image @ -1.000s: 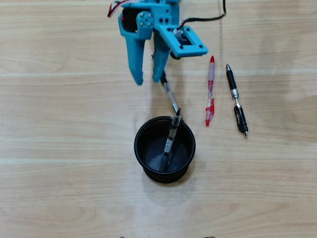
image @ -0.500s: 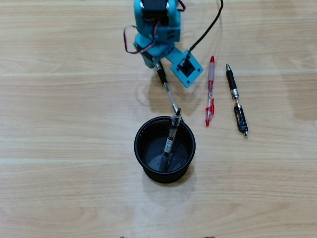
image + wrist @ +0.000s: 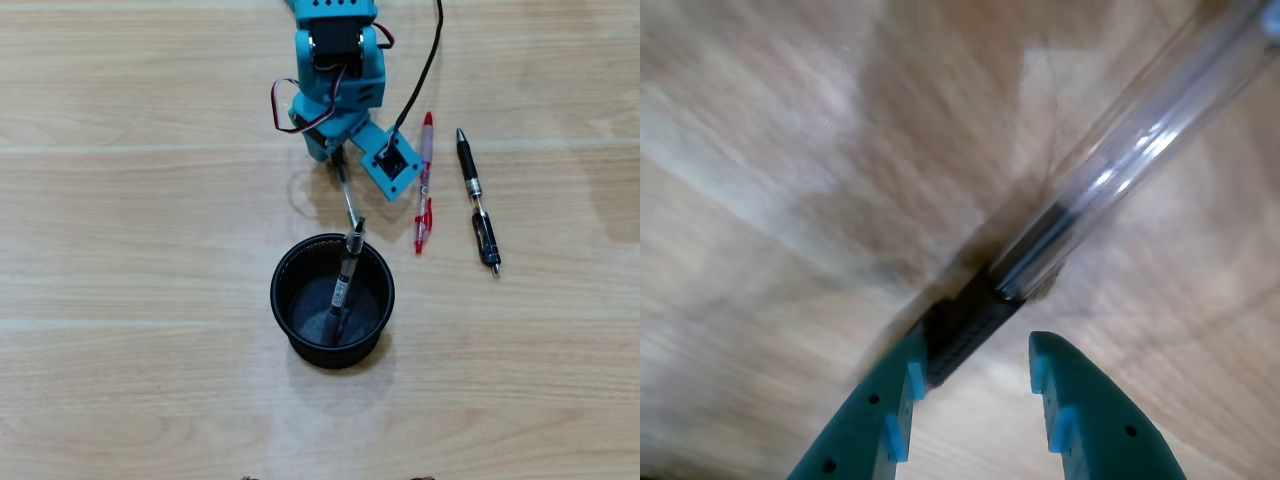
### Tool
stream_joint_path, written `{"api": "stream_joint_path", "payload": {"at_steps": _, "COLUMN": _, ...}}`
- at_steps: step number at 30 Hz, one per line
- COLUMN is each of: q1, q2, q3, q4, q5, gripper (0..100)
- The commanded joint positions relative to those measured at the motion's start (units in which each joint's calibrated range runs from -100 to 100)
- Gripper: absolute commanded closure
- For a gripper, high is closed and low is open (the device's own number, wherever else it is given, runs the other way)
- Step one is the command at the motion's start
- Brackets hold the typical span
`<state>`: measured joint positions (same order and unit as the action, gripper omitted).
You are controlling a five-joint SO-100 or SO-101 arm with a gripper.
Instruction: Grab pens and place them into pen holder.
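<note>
One clear pen [image 3: 347,203] lies beside cup [image 3: 284,300]. Gripper [image 3: 975,375] parted, straddling dark sleeve, one finger touching. Centre, then squeeze.

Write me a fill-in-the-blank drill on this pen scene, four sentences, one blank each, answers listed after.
1. The pen holder now holds ___ pen.
2. In the overhead view, the red pen lies directly beside the ___ pen.
3. In the wrist view, the gripper straddles the dark sleeve of a ___-barrelled pen, jaws not yet closed.
4. The holder stands on a ___ table.

Answers: one; black; clear; wooden
</note>
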<state>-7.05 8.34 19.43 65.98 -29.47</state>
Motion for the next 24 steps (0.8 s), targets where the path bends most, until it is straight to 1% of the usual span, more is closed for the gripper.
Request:
{"api": "stream_joint_path", "payload": {"at_steps": 1, "q1": 0.03, "q2": -0.22, "q3": -0.19, "q4": -1.82, "q5": -1.94, "gripper": 87}}
{"api": "stream_joint_path", "payload": {"at_steps": 7, "q1": 0.03, "q2": 0.29, "q3": -0.10, "q4": -1.99, "q5": -6.49, "gripper": 87}}
{"api": "stream_joint_path", "payload": {"at_steps": 14, "q1": 0.03, "q2": 0.54, "q3": 1.71, "q4": -2.16, "q5": -7.12, "gripper": 87}}
{"api": "stream_joint_path", "payload": {"at_steps": 17, "q1": 0.03, "q2": 0.62, "q3": 4.24, "q4": -2.25, "q5": -9.05, "gripper": 87}}
{"api": "stream_joint_path", "payload": {"at_steps": 22, "q1": -0.05, "q2": 0.62, "q3": 8.50, "q4": -7.83, "q5": -9.58, "gripper": 88}}
{"api": "stream_joint_path", "payload": {"at_steps": 23, "q1": 0.03, "q2": 0.54, "q3": 9.40, "q4": -8.78, "q5": -9.58, "gripper": 89}}
{"api": "stream_joint_path", "payload": {"at_steps": 24, "q1": 0.36, "q2": 0.45, "q3": 10.04, "q4": -9.90, "q5": -9.58, "gripper": 93}}
